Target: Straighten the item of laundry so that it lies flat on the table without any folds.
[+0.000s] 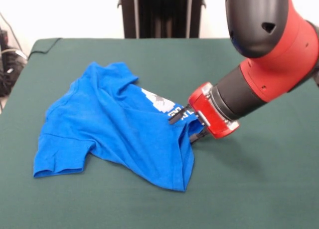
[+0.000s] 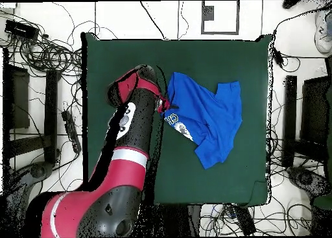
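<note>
i've got the red gripper (image 1: 185, 125) open at the right edge of the bright blue t-shirt (image 1: 114, 126), still folded over on the green surface (image 1: 259, 189), so most flattening remains.

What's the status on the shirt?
Gripper at the T-shirt's edge, fingers astride the cloth, not closed. Shirt folded over itself, print mostly covered. Nothing else on the table.

Tangled cables (image 2: 45, 54) and shoes (image 2: 322, 21) on floor.
</note>
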